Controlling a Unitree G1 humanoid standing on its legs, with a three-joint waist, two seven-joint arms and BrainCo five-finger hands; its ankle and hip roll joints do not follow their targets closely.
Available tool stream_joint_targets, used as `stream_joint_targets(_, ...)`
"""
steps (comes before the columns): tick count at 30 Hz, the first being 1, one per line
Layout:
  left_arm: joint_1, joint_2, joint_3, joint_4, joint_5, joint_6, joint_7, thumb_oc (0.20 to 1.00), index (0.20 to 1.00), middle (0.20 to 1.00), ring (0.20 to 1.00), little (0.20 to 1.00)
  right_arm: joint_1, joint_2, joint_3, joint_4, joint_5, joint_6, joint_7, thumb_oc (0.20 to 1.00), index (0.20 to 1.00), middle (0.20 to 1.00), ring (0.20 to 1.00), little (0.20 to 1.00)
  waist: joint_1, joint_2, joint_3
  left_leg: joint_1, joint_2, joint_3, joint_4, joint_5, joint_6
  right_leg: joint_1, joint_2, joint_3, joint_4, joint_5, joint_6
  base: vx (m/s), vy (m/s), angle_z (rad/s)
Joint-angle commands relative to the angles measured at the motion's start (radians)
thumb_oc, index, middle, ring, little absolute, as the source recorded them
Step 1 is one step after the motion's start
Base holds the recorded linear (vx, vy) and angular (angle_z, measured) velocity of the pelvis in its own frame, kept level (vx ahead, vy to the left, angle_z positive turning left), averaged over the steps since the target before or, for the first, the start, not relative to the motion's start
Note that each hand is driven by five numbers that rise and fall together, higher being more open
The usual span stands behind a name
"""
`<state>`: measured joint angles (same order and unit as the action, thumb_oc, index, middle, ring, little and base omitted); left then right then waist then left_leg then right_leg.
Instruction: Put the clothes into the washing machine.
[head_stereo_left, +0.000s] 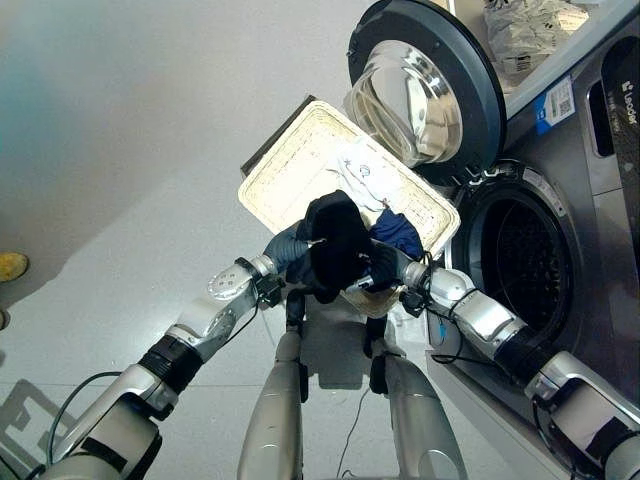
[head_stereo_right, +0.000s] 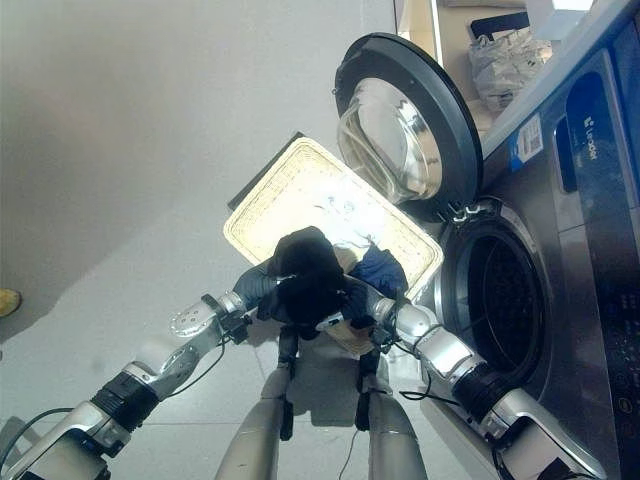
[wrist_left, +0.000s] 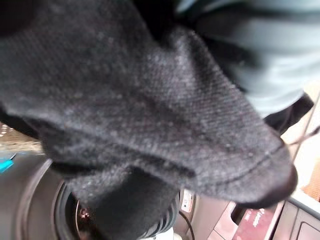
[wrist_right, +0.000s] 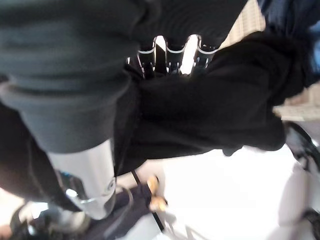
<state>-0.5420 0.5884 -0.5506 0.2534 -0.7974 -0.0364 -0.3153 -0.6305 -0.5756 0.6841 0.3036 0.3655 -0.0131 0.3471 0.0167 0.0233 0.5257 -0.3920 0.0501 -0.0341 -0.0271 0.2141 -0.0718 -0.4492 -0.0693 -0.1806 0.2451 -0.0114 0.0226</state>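
Observation:
A black garment (head_stereo_left: 335, 240) hangs bunched between my two hands above the near edge of a white woven basket (head_stereo_left: 290, 160). My left hand (head_stereo_left: 285, 250) is against its left side, buried in the cloth (wrist_left: 150, 115). My right hand (head_stereo_left: 385, 268) is at its right side, with fingers (wrist_right: 167, 54) and thumb spread against the black cloth (wrist_right: 210, 110). A blue garment (head_stereo_left: 400, 232) and a white one (head_stereo_left: 365, 175) lie in the basket. The washing machine's drum opening (head_stereo_left: 525, 265) gapes just right of my right arm.
The washer's round door (head_stereo_left: 430, 85) stands swung open over the basket's far right corner. Bagged items (head_stereo_left: 525, 30) sit beyond the far side of the machine. Grey floor (head_stereo_left: 130, 130) spreads to the left, with a yellow thing (head_stereo_left: 12, 265) at its edge.

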Motion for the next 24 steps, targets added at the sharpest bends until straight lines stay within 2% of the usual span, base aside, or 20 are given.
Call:
stream_joint_targets(1, -0.068, -0.056, -0.003, -0.138, -0.091, -0.049, -0.047, 0.200, 0.200, 0.200, 0.200, 0.200, -0.033, 0.017, 0.087, -0.110, 0.019, 0.000, 0.136, 1.000, 1.000, 1.000, 1.000, 1.000, -0.010, -0.027, -0.006, 0.046, -0.099, 0.074, 0.034, -0.123, 0.024, 0.067, 0.025, -0.003, -0.173, 0.079, 0.059, 0.00, -0.042, 0.01)
stream_joint_targets(5, -0.065, -0.070, -0.022, -0.169, -0.164, -0.044, -0.083, 0.200, 0.200, 0.200, 0.200, 0.200, -0.047, 0.018, 0.139, -0.115, 0.084, 0.011, 0.170, 1.000, 1.000, 1.000, 1.000, 1.000, -0.006, -0.024, -0.006, 0.042, -0.099, 0.076, 0.033, -0.123, 0.025, 0.067, 0.025, -0.005, -0.179, 0.080, 0.055, 0.00, -0.018, 0.00)
stream_joint_targets(6, -0.060, -0.082, -0.028, -0.179, -0.191, -0.047, -0.091, 0.200, 0.200, 0.200, 0.200, 0.200, -0.038, 0.031, 0.143, -0.117, 0.155, 0.022, 0.180, 1.000, 1.000, 1.000, 1.000, 1.000, -0.006, -0.022, -0.006, 0.040, -0.100, 0.077, 0.033, -0.123, 0.025, 0.066, 0.023, -0.006, -0.182, 0.082, 0.055, 0.00, 0.000, 0.00)
stream_joint_targets(11, -0.040, -0.141, -0.030, -0.182, -0.254, -0.091, -0.015, 0.200, 0.200, 0.200, 0.200, 0.200, 0.033, 0.137, 0.123, -0.103, 0.391, 0.089, 0.239, 1.000, 1.000, 1.000, 1.000, 1.000, -0.009, -0.022, -0.006, 0.037, -0.107, 0.088, 0.026, -0.122, 0.027, 0.063, 0.016, -0.018, -0.207, 0.100, 0.059, 0.00, 0.000, 0.00)
stream_joint_targets(13, -0.035, -0.150, -0.023, -0.176, -0.239, -0.110, -0.002, 0.200, 0.200, 0.200, 0.200, 0.200, 0.047, 0.160, 0.117, -0.098, 0.430, 0.101, 0.243, 1.000, 1.000, 1.000, 1.000, 1.000, -0.008, -0.022, -0.006, 0.038, -0.108, 0.091, 0.020, -0.120, 0.027, 0.064, 0.013, -0.020, -0.214, 0.104, 0.060, -0.01, 0.023, -0.04)
stream_joint_targets(14, -0.028, -0.158, -0.018, -0.176, -0.237, -0.120, 0.000, 0.200, 0.200, 0.200, 0.200, 0.200, 0.059, 0.172, 0.112, -0.096, 0.445, 0.106, 0.253, 0.755, 0.755, 0.755, 0.755, 0.755, -0.008, -0.021, -0.006, 0.037, -0.108, 0.093, 0.013, -0.117, 0.028, 0.062, 0.012, -0.022, -0.219, 0.108, 0.061, -0.02, 0.031, -0.03)
stream_joint_targets(15, -0.020, -0.163, -0.015, -0.180, -0.245, -0.125, -0.005, 0.200, 0.200, 0.200, 0.200, 0.200, 0.070, 0.177, 0.111, -0.096, 0.454, 0.103, 0.258, 0.438, 0.438, 0.438, 0.438, 0.438, -0.008, -0.019, -0.006, 0.034, -0.109, 0.094, 0.009, -0.114, 0.028, 0.058, 0.011, -0.022, -0.221, 0.110, 0.061, -0.03, 0.052, -0.04)
stream_joint_targets(16, -0.002, -0.172, -0.006, -0.188, -0.282, -0.139, -0.014, 0.200, 0.200, 0.200, 0.200, 0.200, 0.091, 0.186, 0.110, -0.097, 0.472, 0.103, 0.277, 0.200, 0.200, 0.200, 0.200, 0.200, -0.008, -0.015, -0.006, 0.032, -0.111, 0.096, 0.000, -0.110, 0.029, 0.054, 0.010, -0.021, -0.225, 0.113, 0.061, -0.03, 0.062, -0.08)
stream_joint_targets(20, 0.043, -0.202, 0.016, -0.206, -0.401, -0.177, -0.060, 0.200, 0.200, 0.200, 0.200, 0.200, 0.123, 0.201, 0.109, -0.090, 0.489, 0.128, 0.303, 0.200, 0.200, 0.200, 0.200, 0.200, -0.010, -0.009, -0.006, 0.029, -0.117, 0.097, -0.005, -0.111, 0.033, 0.047, 0.005, -0.018, -0.229, 0.118, 0.060, -0.01, 0.056, -0.08)
stream_joint_targets(21, 0.068, -0.228, 0.029, -0.215, -0.475, -0.199, -0.088, 0.200, 0.200, 0.200, 0.200, 0.200, 0.136, 0.209, 0.110, -0.088, 0.472, 0.137, 0.311, 0.200, 0.200, 0.200, 0.200, 0.200, -0.011, -0.007, -0.006, 0.025, -0.119, 0.101, -0.006, -0.111, 0.034, 0.042, 0.001, -0.017, -0.233, 0.122, 0.059, -0.02, 0.052, -0.04)
stream_joint_targets(24, 0.076, -0.238, 0.033, -0.219, -0.504, -0.210, -0.098, 0.200, 0.200, 0.200, 0.200, 0.200, 0.140, 0.211, 0.110, -0.087, 0.466, 0.142, 0.316, 0.200, 0.200, 0.200, 0.200, 0.200, -0.011, -0.006, -0.006, 0.024, -0.120, 0.103, -0.007, -0.111, 0.035, 0.041, 0.000, -0.017, -0.234, 0.124, 0.060, -0.01, 0.016, -0.02)
